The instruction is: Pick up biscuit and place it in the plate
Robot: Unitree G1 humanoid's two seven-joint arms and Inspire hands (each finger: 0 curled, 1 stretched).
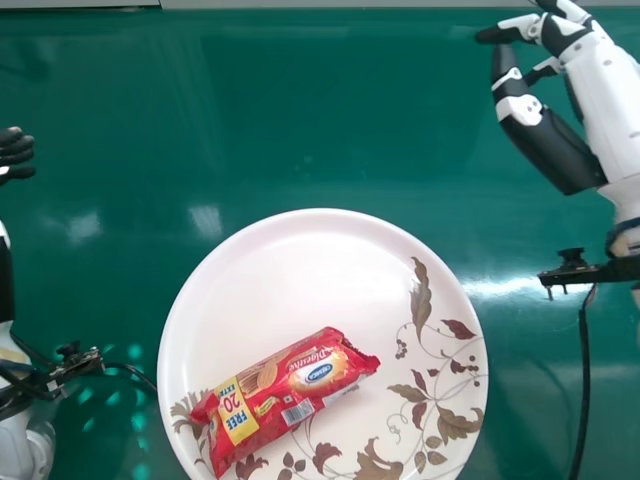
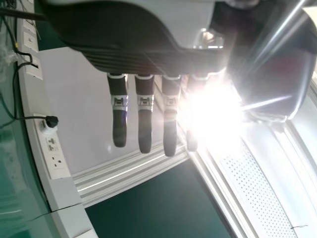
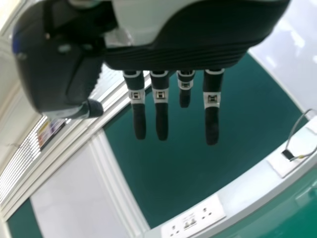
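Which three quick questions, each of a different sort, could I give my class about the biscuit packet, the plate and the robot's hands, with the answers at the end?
1. Multiple choice: where does the red biscuit packet lie? A) on the bare table; B) on the plate; C) inside a bowl.
2. True or false: the right hand is apart from the packet in the head view.
3. Complete the sentence with "straight" or "curled": in the left wrist view, the fingers of the left hand are ____.

Key: 1. B; 2. true; 3. straight.
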